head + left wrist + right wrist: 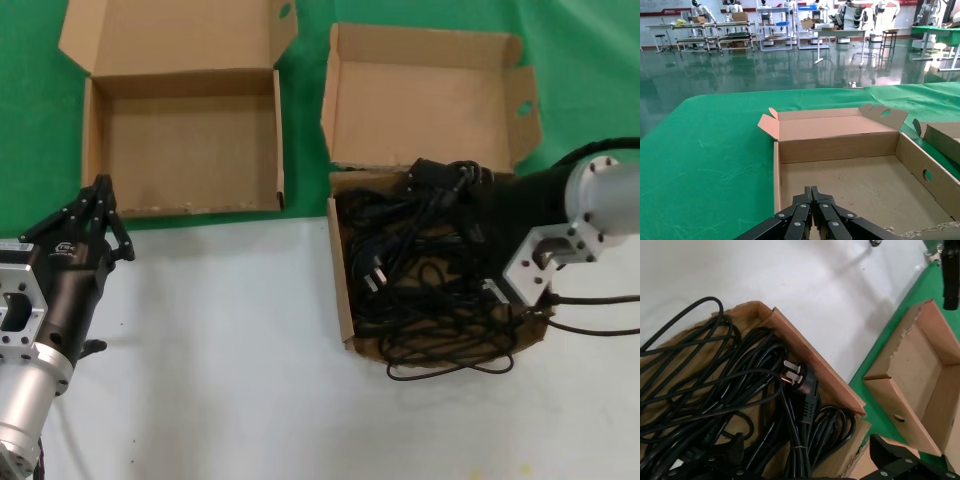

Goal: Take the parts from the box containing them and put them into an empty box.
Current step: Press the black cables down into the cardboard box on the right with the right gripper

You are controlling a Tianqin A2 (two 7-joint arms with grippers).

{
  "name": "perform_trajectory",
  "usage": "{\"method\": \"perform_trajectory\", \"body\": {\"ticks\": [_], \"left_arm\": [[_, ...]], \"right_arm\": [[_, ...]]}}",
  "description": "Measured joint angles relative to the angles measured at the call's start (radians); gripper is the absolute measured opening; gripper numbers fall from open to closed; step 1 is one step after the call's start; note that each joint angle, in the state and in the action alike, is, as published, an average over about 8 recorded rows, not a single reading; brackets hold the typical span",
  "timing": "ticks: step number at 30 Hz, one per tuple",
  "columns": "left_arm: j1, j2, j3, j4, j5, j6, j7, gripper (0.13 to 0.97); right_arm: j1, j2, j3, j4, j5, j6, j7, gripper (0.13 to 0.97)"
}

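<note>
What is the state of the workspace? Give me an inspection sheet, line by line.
Surface: white tabletop in front, green cloth behind.
Job's things: empty box at far left, lid open. Full box to its right, lid open, holding tangled power cables. One loop spills over its near edge.
Clutter: nothing seen.
Grippers: left pincer shut, in front of the empty box's near left corner. Right pincer open, down among the power cables at the full box's right side.
Cables: thin arm leads run off past the right wrist.
Surroundings: hall with shelving and other robots.
</note>
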Motion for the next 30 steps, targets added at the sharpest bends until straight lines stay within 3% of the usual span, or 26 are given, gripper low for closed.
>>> {"method": "perform_trajectory", "body": {"ticks": [12,30], "left_arm": [[0.000,0.000,0.000,0.000,0.000,0.000,0.000,0.148],[0.000,0.000,0.000,0.000,0.000,0.000,0.000,0.145]], "right_arm": [[0.010,-0.047,-0.034,-0.050,-0.133,0.065,0.024,0.805],[0.001,-0.034,-0.034,0.019,-0.165,0.014,0.111,0.415]]}}
